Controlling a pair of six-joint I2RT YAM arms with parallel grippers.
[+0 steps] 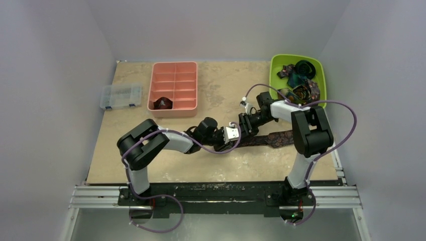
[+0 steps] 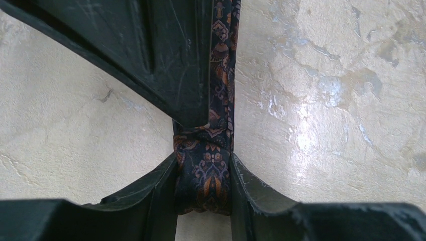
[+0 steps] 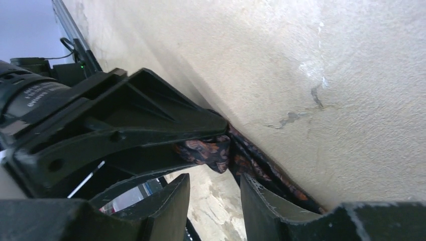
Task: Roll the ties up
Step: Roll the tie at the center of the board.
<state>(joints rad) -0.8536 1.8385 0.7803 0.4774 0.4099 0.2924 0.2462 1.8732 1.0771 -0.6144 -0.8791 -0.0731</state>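
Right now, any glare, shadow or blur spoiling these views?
Left wrist: bright glare patches on the beige marbled tabletop beside the dark patterned fabric tie, which is sharp. Right wrist: black right claw dark against a bright tabletop. Top external: even light, slightly soft detail.

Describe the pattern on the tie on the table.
Dark tie, orange and purple ornate motifs; left wrist view.

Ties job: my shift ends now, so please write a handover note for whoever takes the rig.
Now: left fingers shut on the folded-over end of the brown patterned tie, mid-table; right fingers open, empty, beside it.
Done: one rolled tie in the pink tray.
To do: finish this roll, tray it, then do the ties in the green bin.
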